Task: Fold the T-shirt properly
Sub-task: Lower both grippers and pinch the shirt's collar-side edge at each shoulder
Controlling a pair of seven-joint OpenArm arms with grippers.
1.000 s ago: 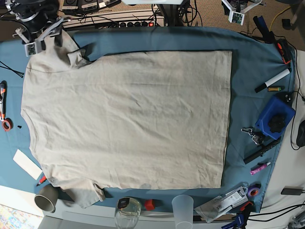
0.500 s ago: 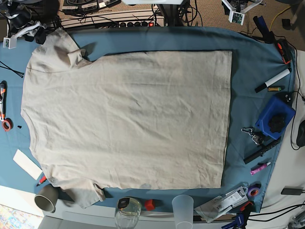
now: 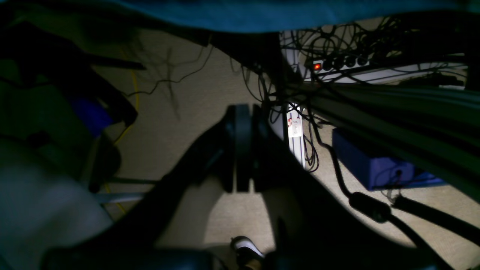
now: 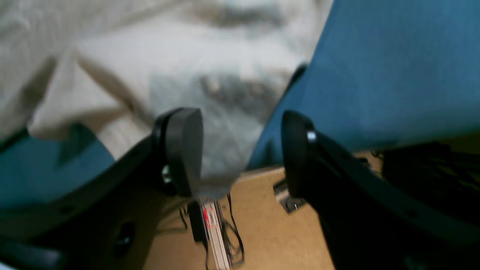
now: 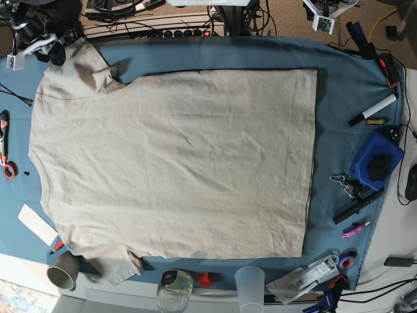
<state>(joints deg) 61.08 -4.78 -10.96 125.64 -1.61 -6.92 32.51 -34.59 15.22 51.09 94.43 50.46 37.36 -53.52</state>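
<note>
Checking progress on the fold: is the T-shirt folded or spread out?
Spread out. The T-shirt lies flat on the blue tablecloth, both sleeves showing, no fold made.

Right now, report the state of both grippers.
Left gripper: shut, holding nothing, held up past the table edge.
Right gripper: open, fingers apart at the T-shirt sleeve, gripping nothing.

The right wrist view is blurred: the T-shirt [image 4: 210, 71] shows only as a pale smear, its sleeve hem soft-edged where it hangs over the counter's edge. The left wrist view is dark, and the left claw [image 3: 242, 148] is little more than a black outline. In the base view that claw is partly in frame at the top edge, and the right claw [image 5: 34, 49] sits at the counter's far-left corner, too small to read.
</note>
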